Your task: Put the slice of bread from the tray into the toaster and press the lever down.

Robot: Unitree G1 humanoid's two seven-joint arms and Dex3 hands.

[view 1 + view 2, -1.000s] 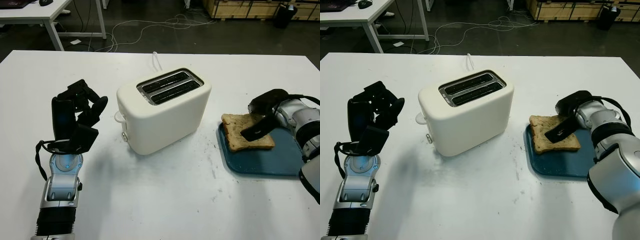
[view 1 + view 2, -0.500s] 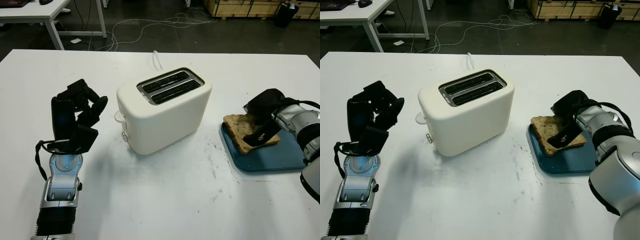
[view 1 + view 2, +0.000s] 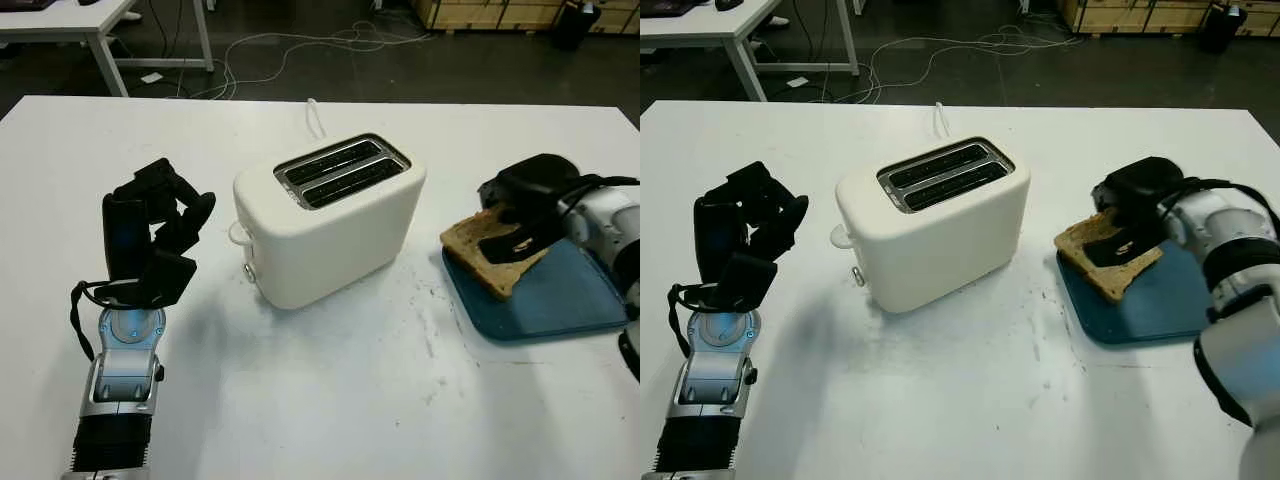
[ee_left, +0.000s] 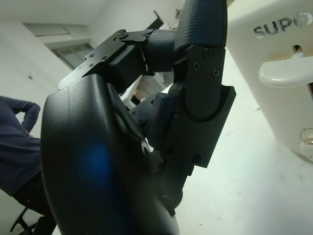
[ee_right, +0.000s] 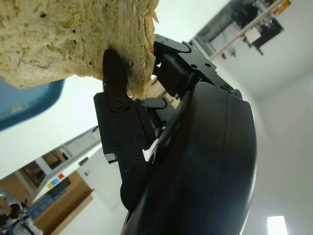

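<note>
White desk (image 3: 330,400) carrying everything. Left hand (image 3: 150,235) standing upright near desk's left side, fingers (image 4: 200,73) curling inward, gripping nothing. Right hand (image 3: 525,205) pinching bread slice (image 3: 490,250), fingers (image 5: 115,81) clamping its edge, slice tilting over blue tray (image 3: 560,300). Toaster (image 3: 330,220) sitting mid-desk, slots showing, "SUPO" lettering (image 4: 279,24) partly reading on its side.
</note>
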